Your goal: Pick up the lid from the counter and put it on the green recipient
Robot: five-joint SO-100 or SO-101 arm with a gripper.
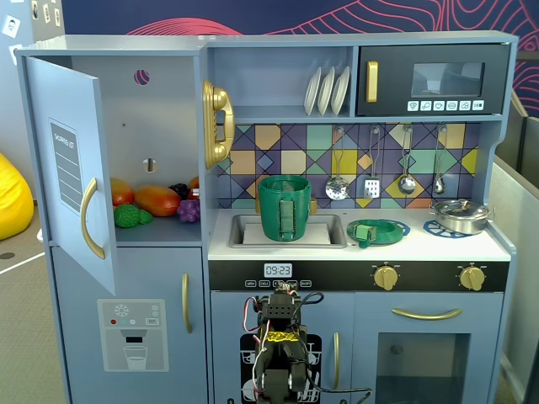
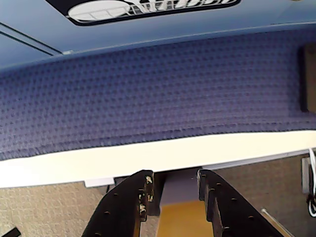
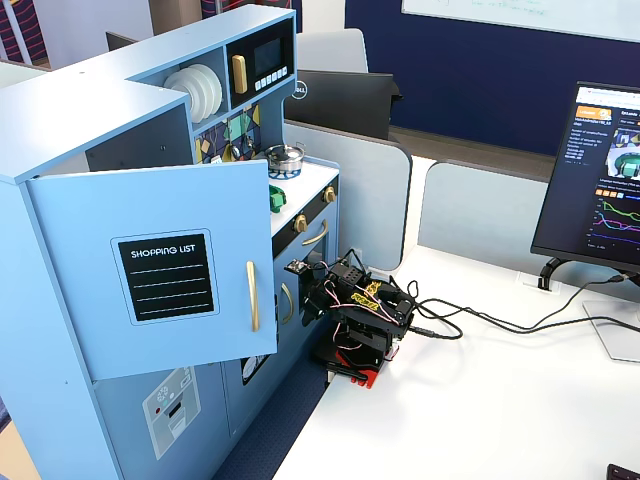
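The green lid (image 1: 378, 231) lies flat on the white counter, right of the sink, knob towards the left. A small green part of it shows past the fridge door in the side fixed view (image 3: 277, 198). The green recipient (image 1: 285, 208) stands upright in the sink, ribbed handle facing front, with no lid on it. My arm (image 1: 282, 345) is folded low in front of the kitchen, well below the counter. My gripper (image 2: 175, 177) points down at the table edge, its jaws a little apart with nothing between them.
A silver pot (image 1: 460, 216) sits on the right burner. The fridge door (image 1: 74, 172) hangs open at the left, with toy food inside. Utensils hang on the backsplash above the counter. The arm's base (image 3: 358, 360) stands on a white table with cables and a monitor (image 3: 592, 180).
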